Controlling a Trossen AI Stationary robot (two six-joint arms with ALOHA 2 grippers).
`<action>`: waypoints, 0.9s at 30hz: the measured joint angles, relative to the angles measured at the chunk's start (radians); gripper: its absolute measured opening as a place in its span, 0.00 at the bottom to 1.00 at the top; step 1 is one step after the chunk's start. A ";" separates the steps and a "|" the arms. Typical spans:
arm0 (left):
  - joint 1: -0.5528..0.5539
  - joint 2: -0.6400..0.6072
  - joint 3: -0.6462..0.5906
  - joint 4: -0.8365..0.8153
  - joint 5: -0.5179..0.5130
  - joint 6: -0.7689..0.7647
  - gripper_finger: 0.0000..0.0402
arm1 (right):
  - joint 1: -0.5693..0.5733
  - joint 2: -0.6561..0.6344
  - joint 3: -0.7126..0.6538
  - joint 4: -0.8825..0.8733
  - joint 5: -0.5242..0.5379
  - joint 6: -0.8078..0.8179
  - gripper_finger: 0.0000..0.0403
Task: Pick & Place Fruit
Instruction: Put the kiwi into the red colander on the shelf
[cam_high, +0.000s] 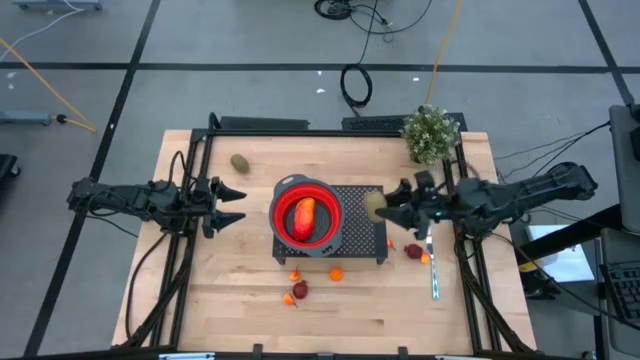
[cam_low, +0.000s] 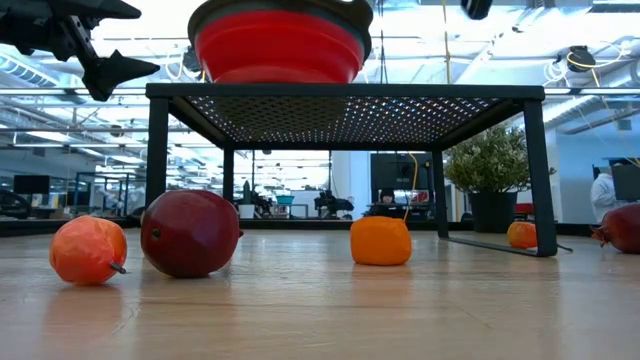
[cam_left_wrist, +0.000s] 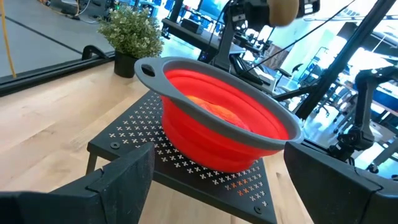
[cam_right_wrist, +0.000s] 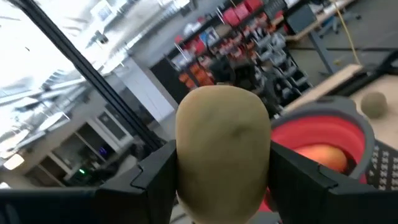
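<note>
left hand (cam_high: 238, 205): fingers spread wide, holds nothing, hovers left of red bowl (cam_high: 306, 214)
bowl: on black mesh stand (cam_high: 362, 222), red-orange fruit (cam_high: 304, 215) inside
right hand (cam_high: 384, 205): clamped on brown oval fruit (cam_high: 375, 204), above stand's right side
second brown oval (cam_high: 240, 162): counter (cam_high: 230, 290), far left
small fruit (cam_high: 298, 290): counter, front of stand

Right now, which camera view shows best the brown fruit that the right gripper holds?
The right wrist view: the brown fruit fills the frame, clamped between the right gripper fingers. The high view shows it small beside the red bowl. The left wrist view catches part; the low view hides it.
</note>
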 joint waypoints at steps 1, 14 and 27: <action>0.000 0.000 0.000 0.000 0.000 0.000 0.89 | 0.000 0.020 0.000 0.008 0.000 0.000 0.51; 0.000 0.000 0.000 0.000 0.000 -0.004 0.89 | 0.000 0.179 0.084 0.094 -0.001 -0.088 0.51; 0.000 0.001 0.000 -0.009 0.000 -0.001 0.89 | -0.030 0.356 0.480 -0.375 -0.004 -0.414 0.51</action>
